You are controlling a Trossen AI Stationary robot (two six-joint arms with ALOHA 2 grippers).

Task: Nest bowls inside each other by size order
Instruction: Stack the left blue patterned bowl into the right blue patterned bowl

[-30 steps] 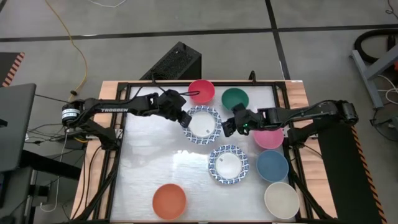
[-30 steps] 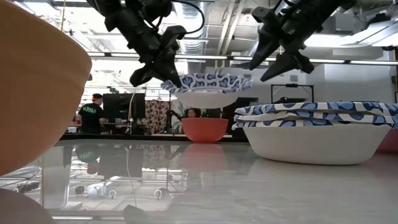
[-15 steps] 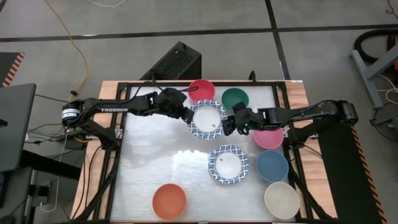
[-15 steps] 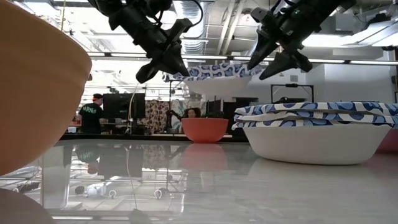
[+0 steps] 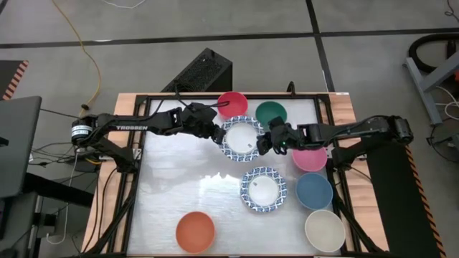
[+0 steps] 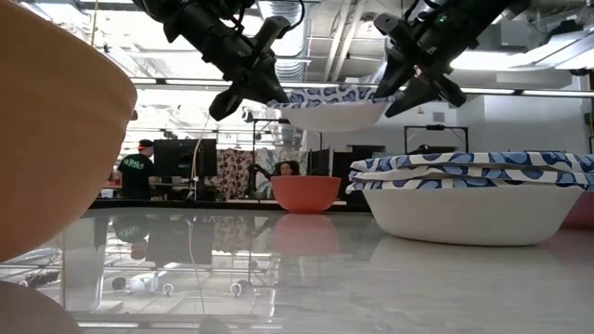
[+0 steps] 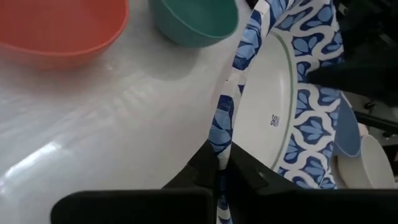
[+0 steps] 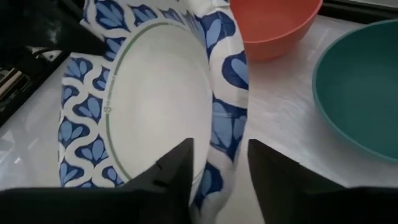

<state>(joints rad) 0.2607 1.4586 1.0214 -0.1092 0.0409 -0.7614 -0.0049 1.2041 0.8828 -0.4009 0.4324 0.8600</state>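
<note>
A shallow bowl with a blue-and-white patterned rim [image 5: 240,138] hangs above the table's far middle, also seen in the low view as the patterned bowl [image 6: 332,109]. My left gripper [image 5: 217,134] is shut on its left rim. My right gripper [image 5: 265,143] stands at the opposite rim, fingers apart, one over the bowl's inside and one outside. A stack of patterned bowls [image 5: 263,189] rests on the table nearer the front. The red bowl [image 5: 232,104] and teal bowl [image 5: 271,113] stand at the far edge. My left gripper pinches the patterned rim [image 7: 221,134] between its two fingers, one on the bowl's inside and one on its outside. The fingers come from the table's left, slanting down. The bowl is lifted clear of the table, roughly level. Of my right gripper, whose fingers [image 8: 176,167] straddle the rim [image 8: 227,127], I cannot tell whether it touches the bowl.
Pink [image 5: 310,159], blue [image 5: 314,190] and cream [image 5: 324,229] bowls line the table's right side. An orange bowl [image 5: 195,231] sits near the front edge. Bare tabletop [image 5: 179,172] lies at the left and middle. People sit in the room beyond.
My left gripper has gone up and toward the table's right with the patterned bowl. The bowl has risen and tipped up at its right side. Its right rim has come in between my right gripper's fingers; that arm has kept its place.
</note>
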